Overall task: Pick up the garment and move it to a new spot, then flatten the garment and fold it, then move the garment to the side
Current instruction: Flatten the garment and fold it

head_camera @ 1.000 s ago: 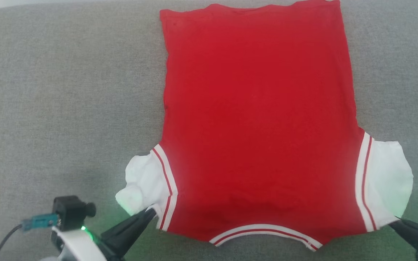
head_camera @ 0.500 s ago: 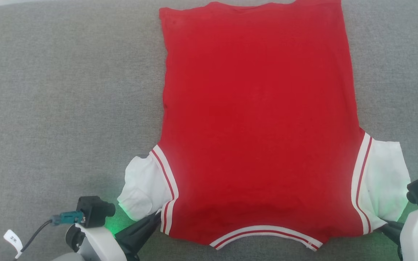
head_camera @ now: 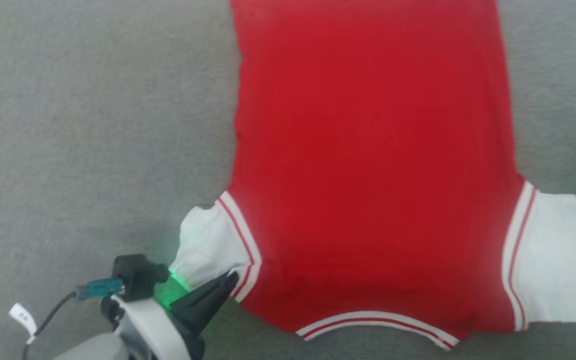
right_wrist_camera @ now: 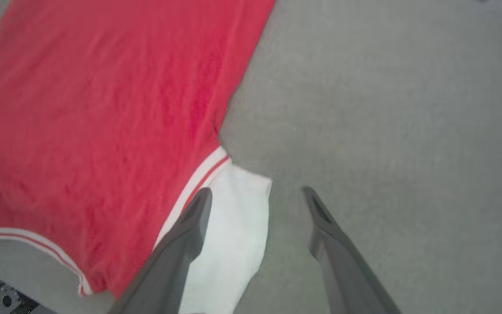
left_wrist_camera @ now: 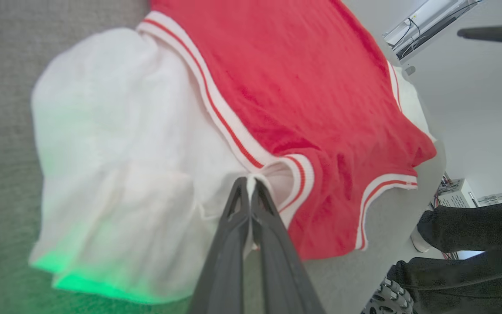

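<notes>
While my left claw is pinched fully shut on a thin bit of the left sleeve, just beside the striped trim, my right claw hangs wide open above the right sleeve with nothing between its fingers. That mismatch worries me most. I judge that a pull from the left alone would swing the garment round on the grey desk and wrinkle the red body, which lies spread flat, collar end nearest me. My hold is slim too: only a little thin fabric is caught at the tips, so a sharp tug might let it slip free. The left sleeve is bunched and puckered, while the right one lies smooth, and a fold made now would likely trap those creases.

The collar sits close to the near desk edge, so dragging toward me could spill cloth over it. Past that edge, the left wrist view shows a person's dark-clad legs and a knobbly black wheel. Nothing else lies on the desk near the garment.
</notes>
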Tool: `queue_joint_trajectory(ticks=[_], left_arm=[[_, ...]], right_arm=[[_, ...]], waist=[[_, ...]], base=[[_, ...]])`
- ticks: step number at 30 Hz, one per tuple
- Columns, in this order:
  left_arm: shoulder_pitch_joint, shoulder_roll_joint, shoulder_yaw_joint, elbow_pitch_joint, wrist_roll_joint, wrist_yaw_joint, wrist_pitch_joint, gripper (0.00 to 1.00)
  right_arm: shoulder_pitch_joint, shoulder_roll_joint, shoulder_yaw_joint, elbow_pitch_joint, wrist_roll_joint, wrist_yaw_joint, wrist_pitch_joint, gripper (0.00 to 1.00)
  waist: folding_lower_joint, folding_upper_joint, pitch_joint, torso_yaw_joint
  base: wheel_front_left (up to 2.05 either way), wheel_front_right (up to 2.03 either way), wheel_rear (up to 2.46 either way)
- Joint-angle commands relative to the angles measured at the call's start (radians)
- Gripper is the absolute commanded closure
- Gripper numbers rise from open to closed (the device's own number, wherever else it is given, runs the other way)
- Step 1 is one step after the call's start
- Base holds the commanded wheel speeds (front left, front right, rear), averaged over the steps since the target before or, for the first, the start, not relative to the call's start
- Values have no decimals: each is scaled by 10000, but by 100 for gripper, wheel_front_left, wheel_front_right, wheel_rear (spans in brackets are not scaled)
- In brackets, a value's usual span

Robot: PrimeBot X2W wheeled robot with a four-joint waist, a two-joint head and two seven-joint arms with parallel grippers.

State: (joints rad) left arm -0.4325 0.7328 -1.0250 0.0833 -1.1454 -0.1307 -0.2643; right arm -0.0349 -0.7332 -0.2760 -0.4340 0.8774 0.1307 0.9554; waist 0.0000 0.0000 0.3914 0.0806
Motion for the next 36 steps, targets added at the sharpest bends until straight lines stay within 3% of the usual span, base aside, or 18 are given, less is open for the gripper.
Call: queue_joint_trajectory(ticks=[1,6,16,22,29,30,31,32,36], left_arm=[[-252,-105,-26,-107,180,8,2,100],[-754,-374,-317,-298,366,8,2,100],[-1878,-1132,-947,-303,306,8,14,100],[-2230,-1216,-1012,-194,342,50,68,100],[-2459,-1200,-1072,-172,312,87,97,100],[-2495,-1220,-1089,-180,281,88,99,100],[-2550,-1238,-1105,-190,259,91,99,100],[-2599,-1253,-1114,-193,244,91,99,100],[-2668,-1250,-1010,-164,201,93,98,100]], right_arm=[[-911,-112,-94,301,-187,-1,182,0],[-3833,-124,500,1864,-878,0,712,0],[-10273,472,2715,6373,-3944,-1,2293,0],[-12130,808,3124,8314,-5179,-1,2620,0],[-12567,1287,3286,9753,-5797,0,2924,0],[-12551,1376,3374,9824,-5781,2,2963,55],[-12582,1403,3415,9881,-5760,2,2943,88],[-12653,1379,3385,9931,-5792,0,2811,100],[-12844,1328,3292,10120,-5773,-1,2412,100]], waist=[[0,0,369,360],[0,0,965,935],[0,0,2589,2252],[0,0,3234,2622],[0,0,3580,2660],[0,0,3587,2645],[0,0,3587,2630],[0,0,3583,2617],[0,0,3420,2500]], base=[[0,0,0],[0,0,0],[0,0,0],[0,0,0],[0,0,0],[0,0,0],[0,0,0],[0,0,0],[0,0,0]])
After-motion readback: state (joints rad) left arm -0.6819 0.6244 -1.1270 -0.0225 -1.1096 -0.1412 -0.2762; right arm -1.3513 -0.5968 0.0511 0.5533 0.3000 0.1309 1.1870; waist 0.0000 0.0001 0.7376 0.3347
